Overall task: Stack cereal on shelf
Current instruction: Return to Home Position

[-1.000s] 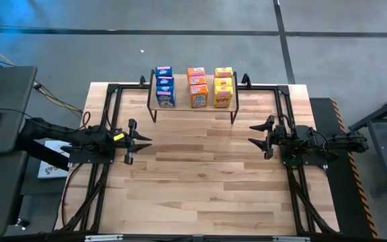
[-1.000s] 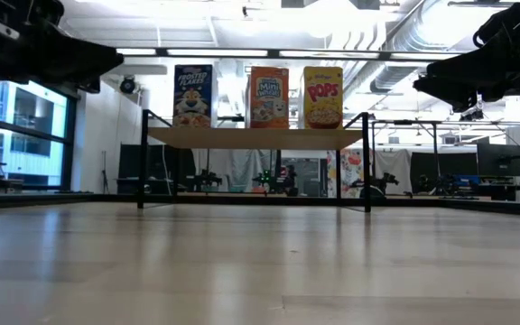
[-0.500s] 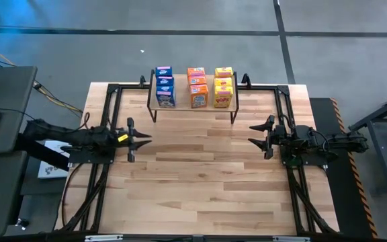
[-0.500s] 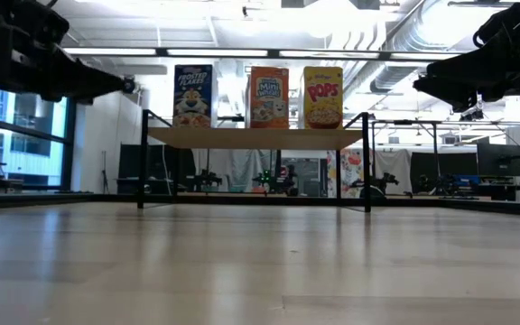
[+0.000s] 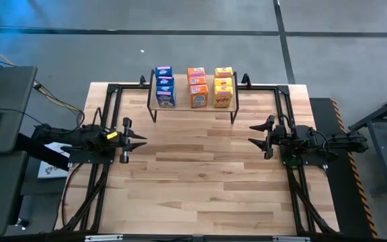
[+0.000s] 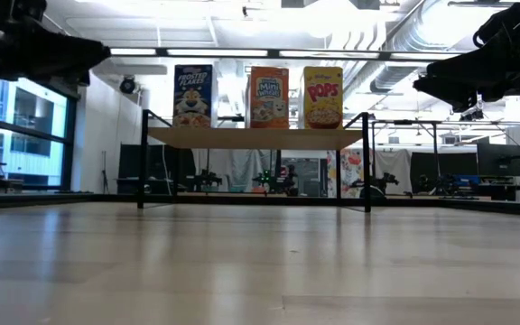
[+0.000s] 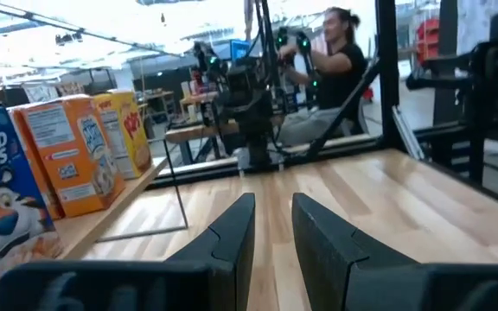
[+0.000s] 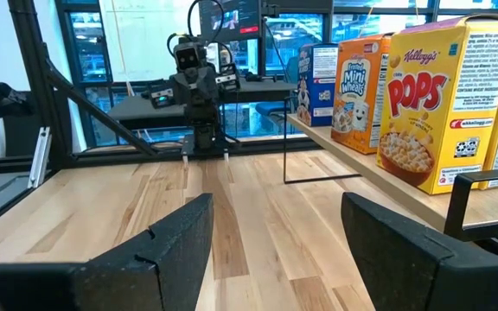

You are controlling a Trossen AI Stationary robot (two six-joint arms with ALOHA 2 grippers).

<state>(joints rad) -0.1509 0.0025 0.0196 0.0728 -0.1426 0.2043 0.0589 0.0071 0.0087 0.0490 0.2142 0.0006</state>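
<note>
The left arm has pulled back toward its own side of the light wood bench (image 5: 200,181). The right arm hasn't budged.

All nine small blue, orange and yellow cardboard cereal boxes (image 5: 195,87) sit in three colour rows on the low wood-plank shelf with dark metal legs (image 6: 255,137). So I reckon only parking is left.

The left gripper (image 5: 142,140) has its fingers almost pressed together, holding nothing. The right gripper (image 5: 250,134) has its fingers spread wide and empty.

My tip: retract straight and level, well apart from the shelf, so nothing gets nudged.
</note>
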